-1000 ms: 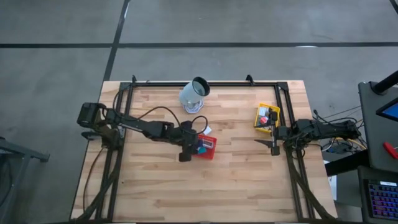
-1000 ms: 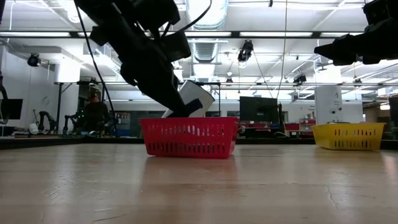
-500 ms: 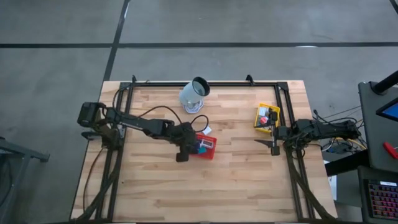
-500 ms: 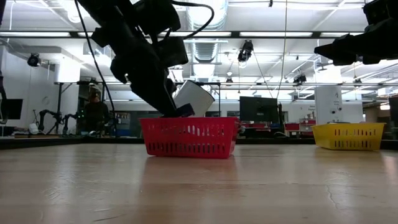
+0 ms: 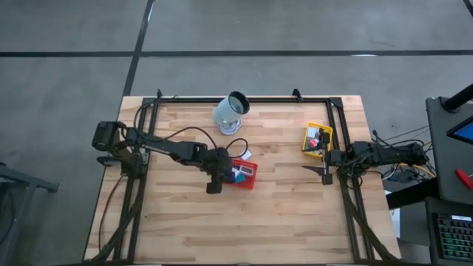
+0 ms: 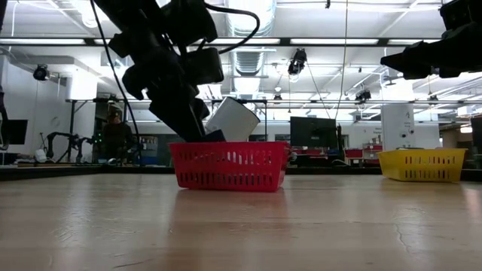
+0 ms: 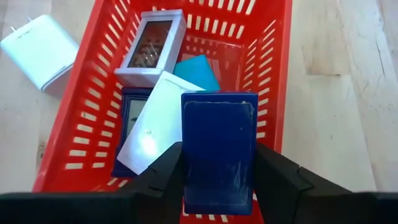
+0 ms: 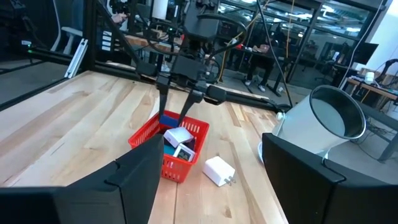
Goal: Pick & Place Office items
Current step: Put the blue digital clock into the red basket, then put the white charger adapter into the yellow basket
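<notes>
— Wood planks make up the table (image 5: 281, 214), with grey floor all round it. What containers are on it?

— Three. Near the middle sits a red tray (image 7: 270, 74), by the right edge a yellow tray (image 5: 307, 133), and toward the far edge a pale cup (image 5: 230, 111) lies tipped on its side.

— What is in the red one?

— A grey-white case (image 7: 152, 46) with a clear window lies at one end. Beside it is a teal piece (image 7: 198, 71), and a white flat card (image 7: 155, 127) leans across a dark blue framed item (image 7: 129, 112). The yellow tray holds a few small things in black, white and red (too small to name).

— Anything outside the trays?

— A white plug block (image 7: 37, 46) lies on the wood just beside the red tray, its prongs pointing away from it.

— And the piece being handled?

— A dark blue block (image 7: 219, 152), rectangular, with pale scuffed edges. It is upright between the fingers of the left gripper (image 7: 219, 186), which is clamped tight on its two sides, over the near end of the red tray. From table height the block's lower end shows just above the tray's rim.

— The other arm?

— The right gripper (image 5: 326, 175) hangs by the yellow tray at the table's right, its jaws spread wide and holding nothing.
</notes>
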Available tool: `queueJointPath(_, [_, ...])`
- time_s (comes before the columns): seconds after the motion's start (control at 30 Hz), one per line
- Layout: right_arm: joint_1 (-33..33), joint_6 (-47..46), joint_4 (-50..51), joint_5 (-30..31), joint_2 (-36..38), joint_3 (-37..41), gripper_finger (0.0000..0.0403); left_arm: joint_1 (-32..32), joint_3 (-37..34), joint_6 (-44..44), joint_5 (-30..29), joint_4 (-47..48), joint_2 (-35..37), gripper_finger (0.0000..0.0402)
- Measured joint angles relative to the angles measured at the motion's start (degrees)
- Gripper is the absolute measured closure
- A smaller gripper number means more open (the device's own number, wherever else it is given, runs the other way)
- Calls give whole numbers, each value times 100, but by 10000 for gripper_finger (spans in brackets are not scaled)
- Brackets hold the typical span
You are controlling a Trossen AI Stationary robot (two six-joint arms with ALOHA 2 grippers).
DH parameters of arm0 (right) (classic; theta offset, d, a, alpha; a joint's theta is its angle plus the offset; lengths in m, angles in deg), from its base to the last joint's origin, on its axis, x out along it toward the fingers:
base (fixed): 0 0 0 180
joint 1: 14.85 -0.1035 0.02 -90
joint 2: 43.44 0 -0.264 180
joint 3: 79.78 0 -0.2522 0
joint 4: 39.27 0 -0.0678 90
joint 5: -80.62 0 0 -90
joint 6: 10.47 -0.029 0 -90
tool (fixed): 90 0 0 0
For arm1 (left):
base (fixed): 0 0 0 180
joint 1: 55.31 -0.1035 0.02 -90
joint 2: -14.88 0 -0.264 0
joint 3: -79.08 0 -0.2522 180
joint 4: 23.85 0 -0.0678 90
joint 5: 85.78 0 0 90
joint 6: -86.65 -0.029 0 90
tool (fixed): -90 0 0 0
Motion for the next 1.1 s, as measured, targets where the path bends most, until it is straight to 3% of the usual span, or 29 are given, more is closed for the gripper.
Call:
queueJointPath(0.53, [0,-55,0,4,0,0,140,0,-4,153,-3,33,0,255])
queueJointPath(0.8, [1,-61,0,5,0,0,140,0,-7,153,-27,-14,0,153])
queueJointPath(1.1, [0,-63,0,6,0,0,133,2,231,34,130,48,2,146])
